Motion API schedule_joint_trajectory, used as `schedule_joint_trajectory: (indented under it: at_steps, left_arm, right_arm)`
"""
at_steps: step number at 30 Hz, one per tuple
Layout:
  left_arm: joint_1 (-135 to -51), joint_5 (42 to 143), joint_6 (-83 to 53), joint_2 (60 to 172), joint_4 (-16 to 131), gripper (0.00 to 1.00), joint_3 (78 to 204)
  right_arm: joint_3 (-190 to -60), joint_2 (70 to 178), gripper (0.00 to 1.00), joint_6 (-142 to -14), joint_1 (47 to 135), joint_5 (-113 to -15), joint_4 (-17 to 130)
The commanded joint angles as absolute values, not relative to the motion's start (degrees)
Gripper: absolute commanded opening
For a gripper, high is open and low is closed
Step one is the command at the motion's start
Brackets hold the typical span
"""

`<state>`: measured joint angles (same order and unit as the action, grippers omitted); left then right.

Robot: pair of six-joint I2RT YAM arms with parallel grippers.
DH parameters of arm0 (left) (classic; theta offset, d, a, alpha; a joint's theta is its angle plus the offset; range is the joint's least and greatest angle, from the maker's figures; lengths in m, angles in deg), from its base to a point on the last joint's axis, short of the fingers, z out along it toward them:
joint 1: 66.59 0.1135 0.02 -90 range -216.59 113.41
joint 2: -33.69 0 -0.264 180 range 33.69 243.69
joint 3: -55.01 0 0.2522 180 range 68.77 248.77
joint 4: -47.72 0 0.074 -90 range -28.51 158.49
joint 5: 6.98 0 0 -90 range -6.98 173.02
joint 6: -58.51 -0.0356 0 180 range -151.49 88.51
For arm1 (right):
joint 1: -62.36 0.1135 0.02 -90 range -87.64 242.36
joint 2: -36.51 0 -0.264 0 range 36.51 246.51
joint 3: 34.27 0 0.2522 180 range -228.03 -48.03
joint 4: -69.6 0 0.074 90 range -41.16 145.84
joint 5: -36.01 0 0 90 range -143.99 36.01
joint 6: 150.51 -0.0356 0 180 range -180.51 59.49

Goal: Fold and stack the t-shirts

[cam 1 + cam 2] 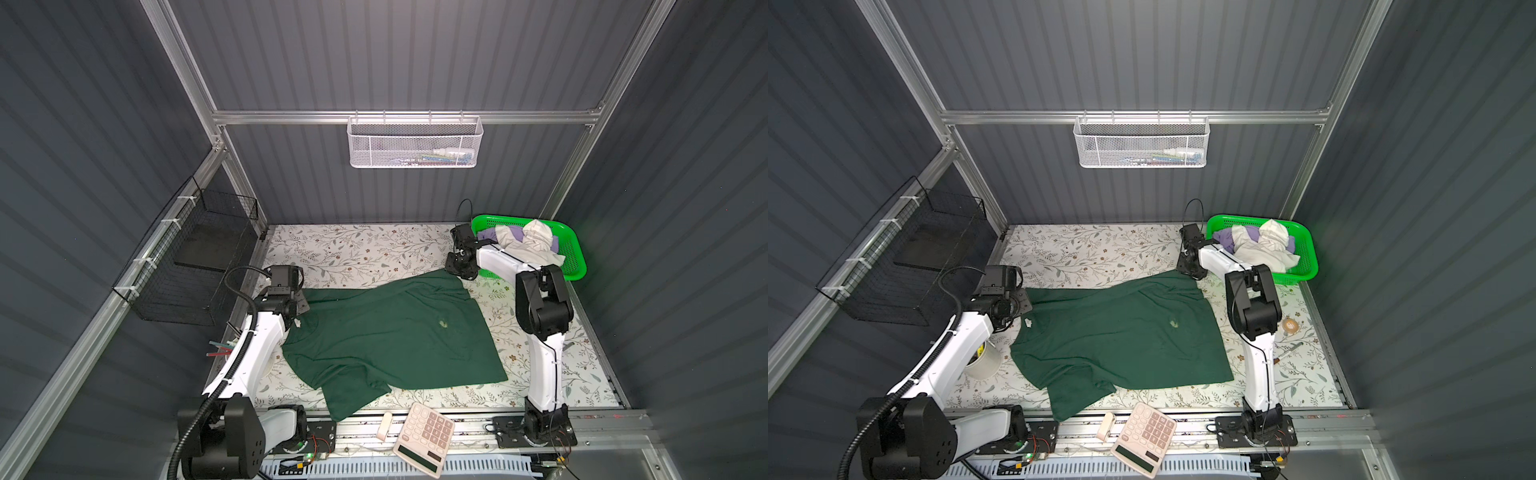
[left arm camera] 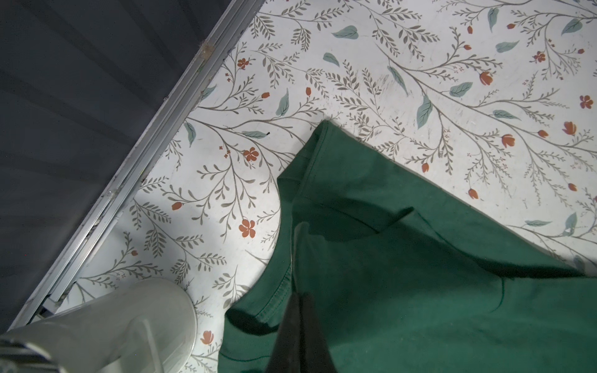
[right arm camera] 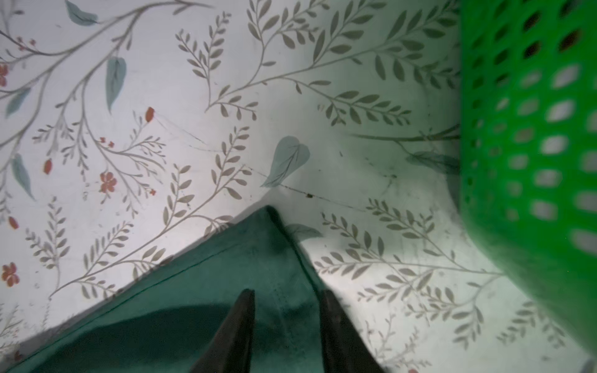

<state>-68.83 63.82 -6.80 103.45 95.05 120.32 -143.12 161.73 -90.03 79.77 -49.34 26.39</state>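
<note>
A dark green t-shirt (image 1: 395,336) (image 1: 1121,336) lies spread on the floral table, with its white neck label (image 1: 297,322) at the left and a small pale mark (image 1: 444,323) near the middle. My left gripper (image 1: 301,305) (image 2: 298,295) is shut on the shirt's cloth by the collar. My right gripper (image 1: 459,270) (image 3: 287,295) stands open over the shirt's far right hem corner (image 3: 268,245), one finger on each side of the seam. A white t-shirt (image 1: 536,241) and a lavender one (image 1: 486,235) lie crumpled in the bright green basket (image 1: 577,257).
A calculator (image 1: 424,436) and a small white object (image 1: 385,424) lie on the front rail. A white cup (image 1: 984,363) stands under my left arm. A tape roll (image 1: 1291,325) lies at the right. A black wire basket (image 1: 195,266) hangs on the left wall, a white mesh one (image 1: 415,141) at the back.
</note>
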Motion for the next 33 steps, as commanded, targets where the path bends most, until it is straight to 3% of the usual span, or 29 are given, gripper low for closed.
schedule_joint_trajectory:
  at_steps: [1, 4, 16, 25, 27, 33]
  left_arm:
    - [-68.0, 64.2, -5.4, 104.2, 95.0, 0.00, 120.4]
    - [-68.0, 64.3, -5.2, 103.9, 95.4, 0.00, 120.4]
    - [-68.0, 64.5, -4.8, 103.1, 95.6, 0.00, 119.0]
    - [-68.0, 64.2, -5.2, 103.1, 95.4, 0.00, 119.3]
    - [-68.0, 64.2, -5.3, 103.3, 95.2, 0.00, 119.2]
    - [-68.0, 66.3, -6.1, 107.1, 90.6, 0.00, 121.1]
  right_arm:
    - [-144.9, 163.8, 0.40, -89.8, 79.7, -49.2, 27.5]
    - [-146.9, 165.2, 0.45, -89.9, 79.7, -49.1, 27.5]
    - [-154.3, 171.3, 0.47, -90.9, 79.7, -50.6, 22.8]
    - [-155.7, 172.7, 0.13, -89.6, 80.3, -50.0, 19.4]
    - [-154.7, 171.7, 0.00, -89.2, 80.4, -49.8, 20.0]
    - [-151.8, 165.8, 0.00, -85.6, 80.3, -49.5, 25.7]
